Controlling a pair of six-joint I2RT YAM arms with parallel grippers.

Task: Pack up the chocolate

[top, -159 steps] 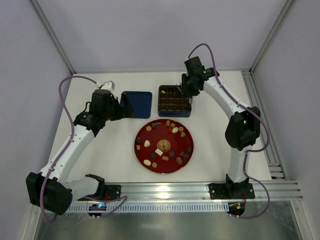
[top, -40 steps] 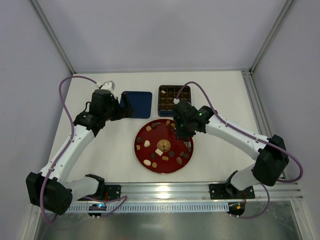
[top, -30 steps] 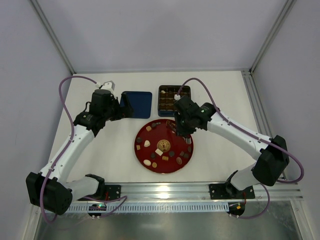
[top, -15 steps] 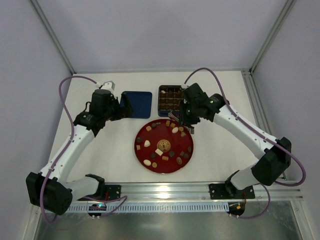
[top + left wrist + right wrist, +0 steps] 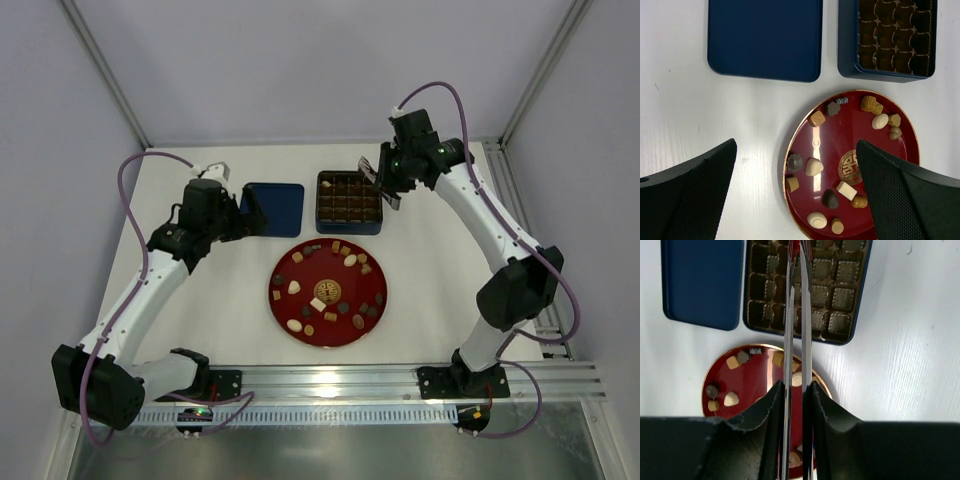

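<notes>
Red plate (image 5: 850,135), gold emblem (image 5: 852,167); dark-blue tin (image 5: 847,50), brown gridded insert (image 5: 895,35); brown, tan, cream chocolate (image 5: 814,166).

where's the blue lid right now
In the top view the blue lid lies flat at the back left, just left of the open tin and beyond the red plate.

We see bright, even light from above, only soft faint shadows on the white counter (image 5: 230,290), a pale glare streak on the glossy red plate (image 5: 816,145), and sharp focus overall.
</notes>
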